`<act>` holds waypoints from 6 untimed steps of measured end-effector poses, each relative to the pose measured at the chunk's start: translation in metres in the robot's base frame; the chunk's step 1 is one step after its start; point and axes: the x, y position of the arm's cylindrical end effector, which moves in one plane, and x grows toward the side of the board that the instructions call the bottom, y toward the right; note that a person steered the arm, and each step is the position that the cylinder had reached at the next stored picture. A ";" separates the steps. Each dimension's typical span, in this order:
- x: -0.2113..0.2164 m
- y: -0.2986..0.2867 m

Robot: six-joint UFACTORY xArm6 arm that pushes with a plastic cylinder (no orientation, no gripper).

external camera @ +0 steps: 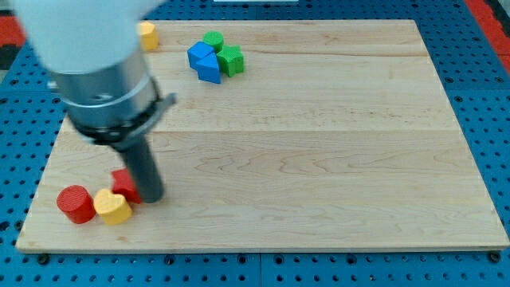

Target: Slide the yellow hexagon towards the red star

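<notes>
My tip (151, 197) rests on the board at the view's lower left, touching the right side of a red block (123, 183) that the rod partly hides; its shape looks like a star. A yellow block (112, 207) lies just below and left of the red one, against it; it looks heart-like. A red cylinder (76, 204) sits to the left of that yellow block. Another yellow block (147, 35), partly hidden by the arm, lies at the view's top left; its shape is unclear.
Two blue blocks (205, 61) and two green blocks (223, 53) cluster at the view's top centre-left. The wooden board (335, 159) ends close below the lower-left blocks. The arm's body covers the view's upper left.
</notes>
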 end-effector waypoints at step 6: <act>-0.343 -0.102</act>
